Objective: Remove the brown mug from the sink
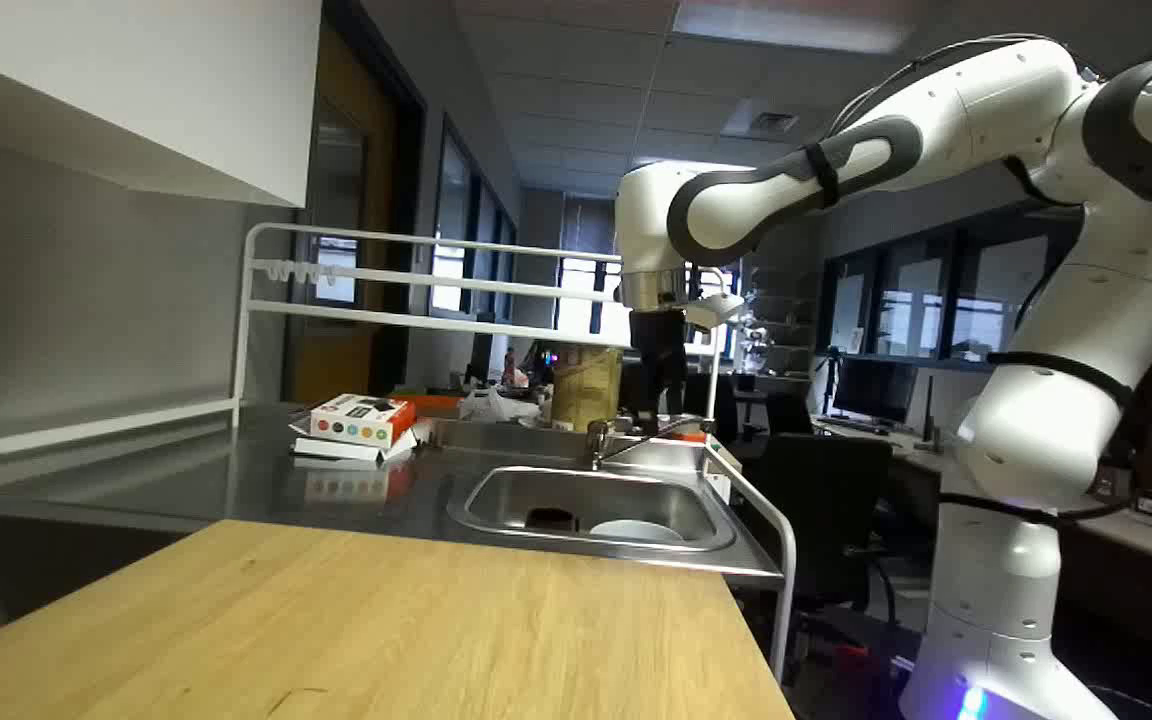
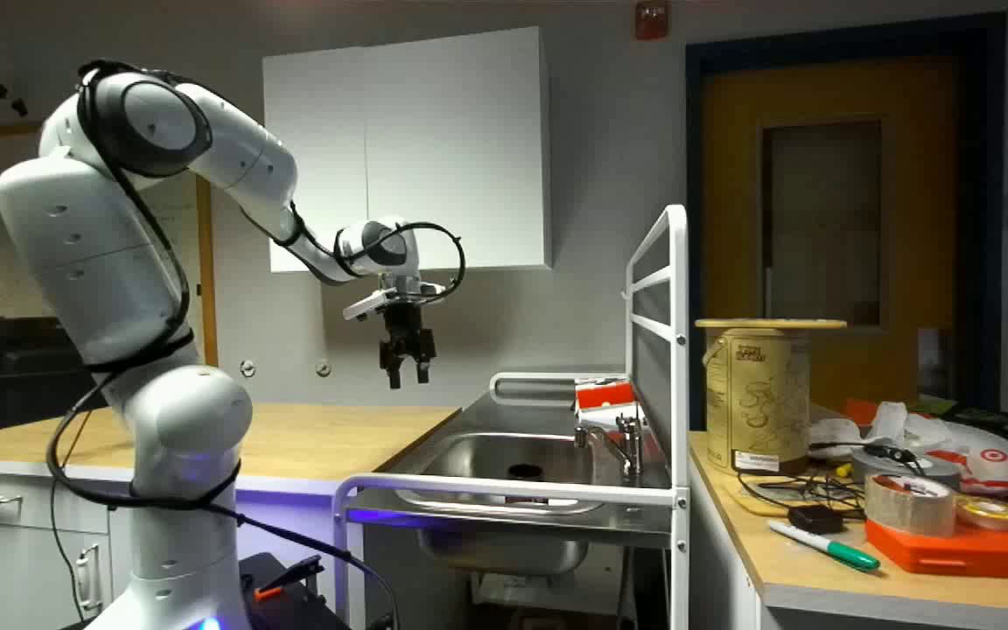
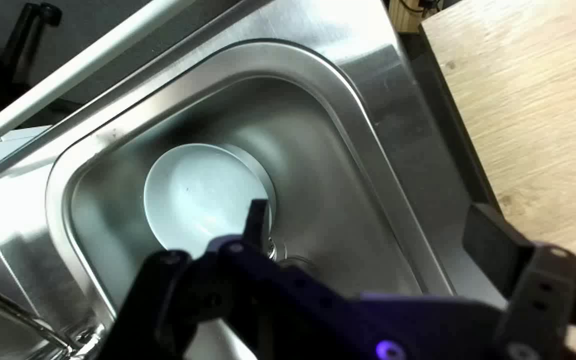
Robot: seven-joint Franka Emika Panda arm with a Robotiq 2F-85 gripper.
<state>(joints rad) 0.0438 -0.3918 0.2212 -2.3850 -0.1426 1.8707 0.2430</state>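
The brown mug (image 1: 551,519) looks dark and stands in the steel sink (image 1: 466,503); it also shows in an exterior view (image 2: 525,472). In the wrist view it is mostly or wholly hidden behind the gripper; a dark round edge there may be the mug or the drain. A pale bowl (image 3: 203,195) lies beside it in the sink (image 3: 268,60). My gripper (image 3: 370,215) is open and empty, its fingers wide apart. In both exterior views the gripper (image 1: 661,412) (image 2: 409,378) points down, well above the sink and counter.
A faucet (image 2: 631,446) stands at the sink's edge. White rack bars (image 1: 436,320) rise behind it, and a low white rail (image 2: 513,490) runs along one side. A red-and-white box (image 1: 356,420) sits on the steel counter. A wooden tabletop (image 3: 543,125) adjoins it.
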